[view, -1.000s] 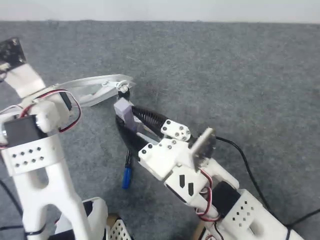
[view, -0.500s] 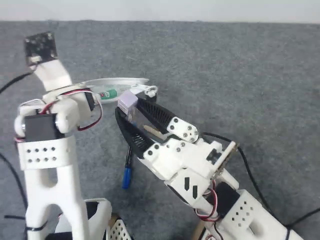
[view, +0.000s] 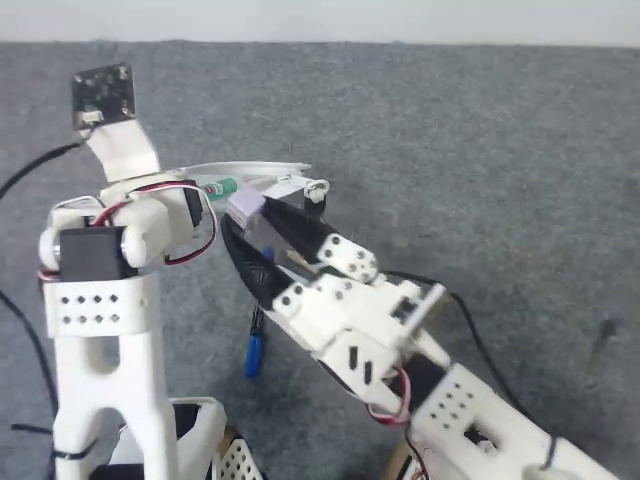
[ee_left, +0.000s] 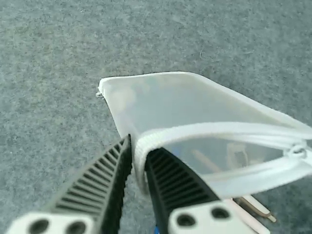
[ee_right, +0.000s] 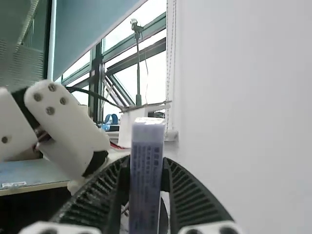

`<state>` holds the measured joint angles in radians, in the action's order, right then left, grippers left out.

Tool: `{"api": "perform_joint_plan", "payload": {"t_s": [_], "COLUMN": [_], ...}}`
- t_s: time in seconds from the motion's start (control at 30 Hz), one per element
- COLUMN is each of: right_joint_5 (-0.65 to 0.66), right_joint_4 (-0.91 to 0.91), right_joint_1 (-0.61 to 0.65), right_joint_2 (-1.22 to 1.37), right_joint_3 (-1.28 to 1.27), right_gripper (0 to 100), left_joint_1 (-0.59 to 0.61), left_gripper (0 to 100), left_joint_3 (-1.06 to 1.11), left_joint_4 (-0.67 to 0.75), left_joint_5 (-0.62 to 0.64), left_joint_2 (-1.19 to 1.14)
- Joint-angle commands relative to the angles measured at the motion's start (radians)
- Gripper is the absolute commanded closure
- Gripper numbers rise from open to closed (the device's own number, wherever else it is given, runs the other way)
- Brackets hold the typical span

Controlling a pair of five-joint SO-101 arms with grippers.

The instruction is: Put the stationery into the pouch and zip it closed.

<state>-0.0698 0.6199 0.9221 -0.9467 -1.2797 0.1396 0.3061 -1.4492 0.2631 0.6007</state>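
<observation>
Grey tabletop, felt-like, carries everything. Left arm stands at the tabletop's left side near the near edge. Right arm comes in from the near-right corner and angles toward the left half.

Clear pouch sits in the left half of the tabletop, about midway between the far and near edges, just past the left arm's upper end. Its mouth is open: in the left wrist view the two white zipper strips of the pouch stand apart, with the slider at one end. Left hand is pinching the pouch's zipper rim at the other end, black ribbed fingers pressed on either side of the fabric.

Something green-tipped shows at the pouch; can't tell what it is.

Blue-capped pen lies on the tabletop toward the near edge, between the two arm bases, its upper end under the right arm.

Thin tan stick lies just beside the pouch's mouth, on the tabletop.

Right hand is pinching a small pale purple eraser, held just beside the pouch's mouth. In the right wrist view the eraser stands upright, clamped between both fingers of the hand.
</observation>
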Motion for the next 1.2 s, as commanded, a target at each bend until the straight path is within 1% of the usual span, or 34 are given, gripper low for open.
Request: {"api": "perform_joint_plan", "payload": {"t_s": [0.0, 0.1, 0.2, 0.5, 0.6, 0.73, 0.8, 0.87, 0.93, 1.17], "right_joint_5": [0.014, 0.014, 0.014, 0.017, 0.020, 0.021, 0.021, 0.021, 0.021, 0.025], "right_joint_4": [0.097, 0.179, 0.239, 0.315, 0.360, 0.361, 0.354, 0.300, 0.262, 0.285], "right_joint_1": [-0.031, -0.073, -0.088, -0.088, -0.090, -0.090, -0.094, -0.094, -0.094, -0.094], "right_joint_2": [0.157, 0.277, 0.383, 0.613, 0.638, 0.642, 0.648, 0.642, 0.638, 0.634], "right_joint_3": [0.106, 0.147, 0.181, 0.249, 0.249, 0.249, 0.245, 0.244, 0.244, 0.230], "right_gripper": [99.2, 99.2, 99.2, 99.1, 98.8, 98.0, 92.4, 84.5, 80.3, 87.1], "left_joint_1": [-0.011, -0.011, -0.011, -0.011, -0.011, -0.011, -0.008, -0.005, -0.005, -0.005], "left_gripper": [99, 99, 99, 99, 99, 99, 99, 99, 99, 99], "left_joint_3": [-0.036, -0.036, -0.036, -0.036, -0.036, -0.036, -0.035, -0.035, -0.027, -0.021], "left_joint_4": [-0.009, -0.011, -0.011, -0.012, -0.012, -0.012, -0.012, -0.012, -0.008, -0.006], "left_joint_5": [-0.009, -0.009, -0.009, -0.009, -0.009, -0.009, -0.009, -0.009, -0.009, -0.009], "left_joint_2": [-0.002, -0.002, -0.002, -0.002, -0.002, -0.002, -0.002, -0.002, -0.002, -0.002]}}
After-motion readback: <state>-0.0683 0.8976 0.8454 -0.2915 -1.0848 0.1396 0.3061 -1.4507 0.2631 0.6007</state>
